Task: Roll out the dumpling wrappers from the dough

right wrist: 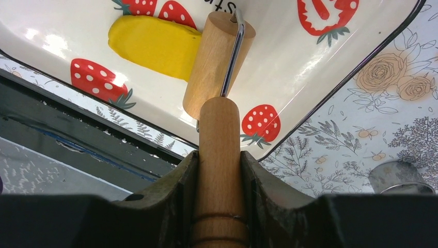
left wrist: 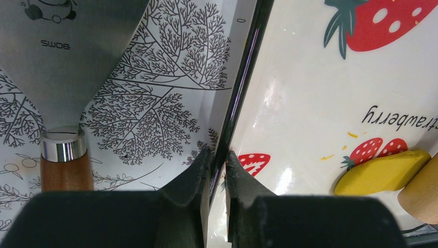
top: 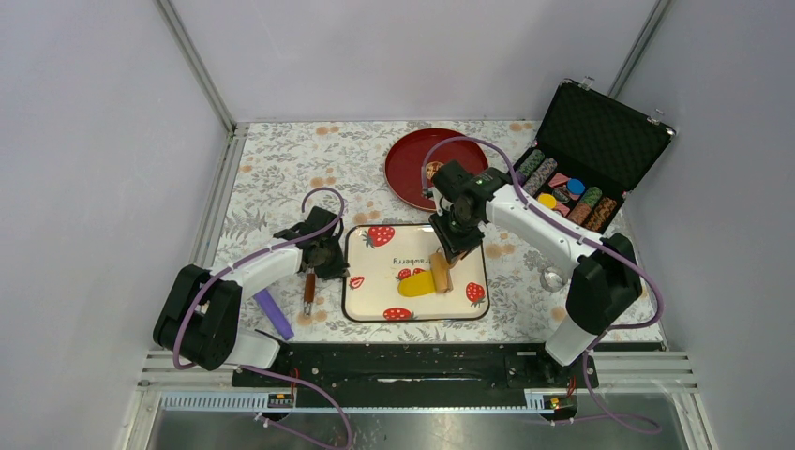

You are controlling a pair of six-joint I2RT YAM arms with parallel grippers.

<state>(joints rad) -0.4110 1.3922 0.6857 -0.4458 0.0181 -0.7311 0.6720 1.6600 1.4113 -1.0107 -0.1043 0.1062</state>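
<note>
Dough [right wrist: 152, 44] lies on tray [left wrist: 304, 98], just ahead of right pincer [right wrist: 219, 168], w/ roller [right wrist: 219, 57] on its edge. Right pincer grips roller handle tight. Left pincer [left wrist: 218, 165], nearly closed, nips tray rim. Dough's only partly flat, thick; no round wrappers yet, so most work's left.

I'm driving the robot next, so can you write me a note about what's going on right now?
Left gripper: shut on the left rim of the tray, steadying it.
Right gripper: shut on the handle of the rolling pin; the pin sits at the right end of the dough.
Dough: one flattened yellow oblong in the tray's near half.
Done: dough partly rolled out.
Left: probably roll it thinner, then cut rounds; none show yet. The ring cutter sits on the table right of the tray.
</note>
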